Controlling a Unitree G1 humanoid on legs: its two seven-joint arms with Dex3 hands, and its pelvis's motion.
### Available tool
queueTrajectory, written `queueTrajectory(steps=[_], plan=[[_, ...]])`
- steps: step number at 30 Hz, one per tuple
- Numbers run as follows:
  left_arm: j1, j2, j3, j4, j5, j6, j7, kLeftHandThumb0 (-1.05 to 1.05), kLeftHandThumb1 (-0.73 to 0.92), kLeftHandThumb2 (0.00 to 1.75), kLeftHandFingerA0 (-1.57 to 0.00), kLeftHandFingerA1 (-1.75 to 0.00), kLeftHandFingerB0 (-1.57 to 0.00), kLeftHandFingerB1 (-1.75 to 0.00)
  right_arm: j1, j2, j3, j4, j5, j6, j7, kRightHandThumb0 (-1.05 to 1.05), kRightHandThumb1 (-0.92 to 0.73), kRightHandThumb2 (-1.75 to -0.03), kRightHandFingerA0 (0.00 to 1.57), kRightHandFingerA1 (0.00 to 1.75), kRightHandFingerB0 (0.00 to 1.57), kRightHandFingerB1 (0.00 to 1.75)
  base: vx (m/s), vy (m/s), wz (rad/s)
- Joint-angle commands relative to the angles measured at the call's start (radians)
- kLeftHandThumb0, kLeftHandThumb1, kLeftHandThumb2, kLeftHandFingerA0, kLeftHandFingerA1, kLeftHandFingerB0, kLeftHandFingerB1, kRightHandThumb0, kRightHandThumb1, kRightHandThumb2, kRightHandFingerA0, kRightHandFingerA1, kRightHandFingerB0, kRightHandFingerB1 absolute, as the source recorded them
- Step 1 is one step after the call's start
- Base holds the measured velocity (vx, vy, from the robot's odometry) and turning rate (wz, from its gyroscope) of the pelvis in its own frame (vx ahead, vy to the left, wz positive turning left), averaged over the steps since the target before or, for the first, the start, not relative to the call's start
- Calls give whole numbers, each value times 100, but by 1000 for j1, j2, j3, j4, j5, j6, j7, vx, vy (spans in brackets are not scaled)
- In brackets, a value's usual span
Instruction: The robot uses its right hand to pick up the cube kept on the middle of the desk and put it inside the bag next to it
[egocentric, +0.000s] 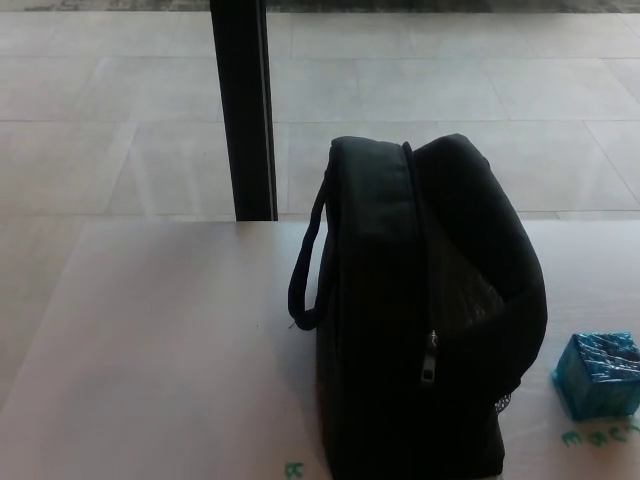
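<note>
A small teal cube (598, 375) with a crinkly shiny wrapping rests on the pale desk (150, 340) near the right edge of the head view. Just left of it stands a black bag (420, 320), upright, with a carry handle (305, 265) on its left side and a zipper pull (431, 369) hanging at its front. The bag's top flap looks folded open toward the right. Neither of my hands shows anywhere in the picture.
A dark vertical post (243, 110) rises behind the desk's far edge, against a tiled floor (450, 90). Green markings (598, 436) are printed on the desk in front of the cube.
</note>
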Motion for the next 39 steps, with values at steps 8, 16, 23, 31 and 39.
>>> queueTrajectory(steps=[8, 16, 23, 31, 39], plan=[[6, 18, 5, -14, -47, 49, -45, -69, 59, 90, -19, -57, -10, -48, -288, -73, 210, -70, 14, 201, -11, -89, -59, -93, 0, 12, 9, 13, 0, 0, 0], [-1, 23, 5, 9, -44, 40, -51, -71, 57, 89, -18, -57, -9, -47, -337, -74, 413, -30, -48, 156, 51, -94, -59, -94, 0, 8, 1, 6, 0, 0, 0], [25, 25, -2, -5, -41, 38, -62, -69, 75, 61, -21, -53, -11, -38, -352, -94, 696, 87, -231, 71, 106, -96, -50, -87, 0, 0, 0, 4, 0, 0, 0], [25, 30, -12, 5, -30, 19, -65, -72, 59, 90, -18, -56, -9, -47, -466, -100, 826, 184, -326, 65, 103, -102, -54, -100, 0, 11, 0, 0, 0, 0, 0], [25, 34, -13, 21, -34, 10, -77, -73, 60, 88, -17, -55, -10, -47, -627, -110, 917, 321, -426, 66, 104, -105, -64, -62, 0, 0, 0, 13, 0, 0, 0]])
